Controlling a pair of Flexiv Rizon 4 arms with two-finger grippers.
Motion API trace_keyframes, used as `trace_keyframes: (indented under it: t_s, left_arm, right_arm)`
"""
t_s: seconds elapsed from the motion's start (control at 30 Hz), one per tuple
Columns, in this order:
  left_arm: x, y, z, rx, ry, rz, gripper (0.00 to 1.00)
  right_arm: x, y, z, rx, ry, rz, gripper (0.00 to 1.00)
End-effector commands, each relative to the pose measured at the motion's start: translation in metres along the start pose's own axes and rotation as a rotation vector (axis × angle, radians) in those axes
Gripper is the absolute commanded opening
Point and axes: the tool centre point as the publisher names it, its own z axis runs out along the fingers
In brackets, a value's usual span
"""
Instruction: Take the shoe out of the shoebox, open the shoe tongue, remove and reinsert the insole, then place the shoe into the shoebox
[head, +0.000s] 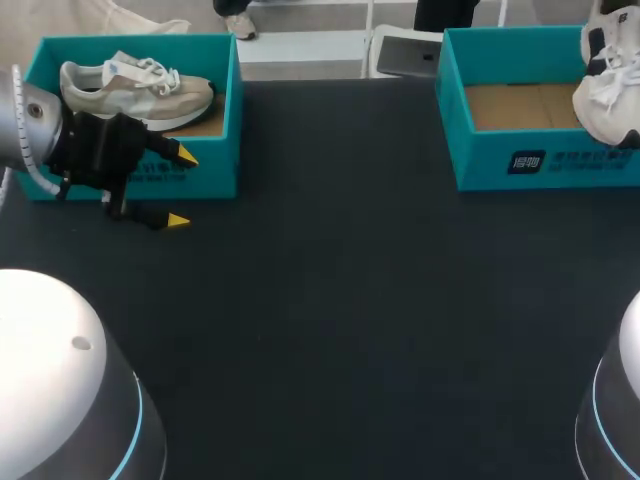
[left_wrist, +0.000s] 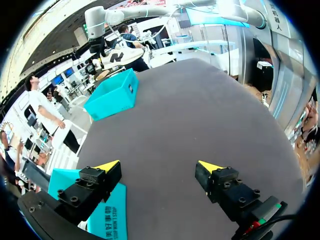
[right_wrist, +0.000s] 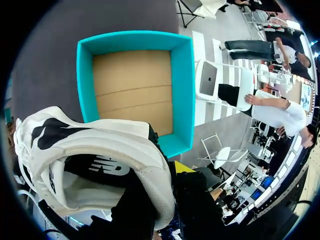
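A beige shoe (head: 135, 90) lies in the teal shoebox (head: 215, 170) at the far left. My left gripper (head: 183, 189) stands open just in front of that box, nothing between its fingers (left_wrist: 159, 166); the box corner (left_wrist: 107, 215) is beside one finger. At the far right, a white and black shoe (head: 610, 90) hangs over a second teal shoebox (head: 540, 165). My right gripper (right_wrist: 167, 172) is shut on this shoe (right_wrist: 100, 150) at its heel collar, one yellow tip showing. Under it the box (right_wrist: 182, 90) shows only a bare cardboard floor. The left wrist view shows this far shoe (left_wrist: 122, 56) above its box (left_wrist: 112, 95).
The dark table top (head: 330, 300) stretches between the two boxes. My arms' rounded white bases sit at the near left (head: 60, 380) and near right (head: 615, 420) corners.
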Motion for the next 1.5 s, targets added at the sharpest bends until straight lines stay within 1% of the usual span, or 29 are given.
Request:
trace_keyframes:
  t_s: [0.03, 0.1, 0.13, 0.2, 0.27, 0.3, 0.33, 0.37, 0.43, 0.47, 0.5, 0.53, 0.57, 0.6, 0.63, 0.67, 0.7, 0.73, 0.77, 0.83, 0.87, 1.5]
  left_arm:
    - [0.000, 0.000, 0.000, -0.003, 0.001, 0.000, 1.00]
    - [0.000, 0.000, 0.000, -0.003, 0.001, 0.000, 1.00]
    - [0.000, 0.000, 0.000, -0.003, 0.001, 0.000, 1.00]
    - [0.000, 0.000, 0.000, -0.003, 0.001, 0.000, 1.00]
    - [0.000, 0.000, 0.000, -0.003, 0.001, 0.000, 1.00]
    - [0.000, 0.000, 0.000, -0.003, 0.001, 0.000, 1.00]
    - [0.000, 0.000, 0.000, -0.003, 0.001, 0.000, 1.00]
    - [0.000, 0.000, 0.000, -0.003, 0.001, 0.000, 1.00]
    - [0.000, 0.000, 0.000, -0.003, 0.001, 0.000, 1.00]
    - [0.000, 0.000, 0.000, -0.003, 0.001, 0.000, 1.00]
    - [0.000, 0.000, 0.000, -0.003, 0.001, 0.000, 1.00]
    - [0.000, 0.000, 0.000, -0.003, 0.001, 0.000, 1.00]
    - [0.000, 0.000, 0.000, -0.003, 0.001, 0.000, 1.00]
    - [0.000, 0.000, 0.000, -0.003, 0.001, 0.000, 1.00]
    - [0.000, 0.000, 0.000, -0.003, 0.001, 0.000, 1.00]
    - [0.000, 0.000, 0.000, -0.003, 0.001, 0.000, 1.00]
    - [0.000, 0.000, 0.000, -0.003, 0.001, 0.000, 1.00]
    - [0.000, 0.000, 0.000, -0.003, 0.001, 0.000, 1.00]
    - [0.000, 0.000, 0.000, -0.003, 0.001, 0.000, 1.00]
    - [0.000, 0.000, 0.000, -0.003, 0.001, 0.000, 1.00]
    - [0.000, 0.000, 0.000, -0.003, 0.001, 0.000, 1.00]
    - [0.000, 0.000, 0.000, -0.003, 0.001, 0.000, 1.00]
  right_arm:
    - [-0.018, -0.022, 0.023, -0.021, 0.047, 0.063, 0.00]
    - [-0.020, -0.032, 0.030, 0.068, 0.091, 0.164, 0.00]
    - [-0.021, -0.036, 0.032, 0.081, 0.108, 0.217, 0.00]
    - [-0.021, -0.042, 0.032, 0.147, 0.145, 0.340, 0.00]
    - [-0.018, -0.050, 0.032, 0.268, 0.191, 0.508, 0.00]
    - [-0.017, -0.051, 0.031, 0.278, 0.186, 0.580, 0.00]
    - [-0.015, -0.051, 0.029, 0.300, 0.217, 0.669, 0.00]
    - [-0.012, -0.050, 0.027, 0.277, 0.229, 0.728, 0.00]
    - [-0.008, -0.049, 0.024, 0.274, 0.241, 0.876, 0.00]
    - [-0.007, -0.047, 0.023, 0.261, 0.242, 0.924, 0.00]
    - [-0.005, -0.047, 0.022, 0.285, 0.242, 0.990, 0.00]
    - [-0.003, -0.047, 0.021, 0.278, 0.240, 1.025, 0.00]
    - [0.001, -0.048, 0.021, 0.301, 0.245, 1.090, 0.00]
    - [0.004, -0.048, 0.020, 0.307, 0.249, 1.126, 0.00]
    - [0.006, -0.049, 0.020, 0.301, 0.243, 1.188, 0.00]
    - [0.009, -0.049, 0.018, 0.315, 0.253, 1.239, 0.00]
    - [0.010, -0.048, 0.017, 0.293, 0.243, 1.289, 0.00]
    - [0.012, -0.048, 0.016, 0.326, 0.259, 1.331, 0.00]
    - [0.013, -0.046, 0.015, 0.293, 0.242, 1.370, 0.00]
    - [0.015, -0.043, 0.012, 0.361, 0.296, 1.400, 0.00]
    - [0.018, -0.040, 0.013, 0.375, 0.333, 1.429, 0.00]
    - [0.018, -0.040, 0.013, 0.375, 0.333, 1.429, 0.00]
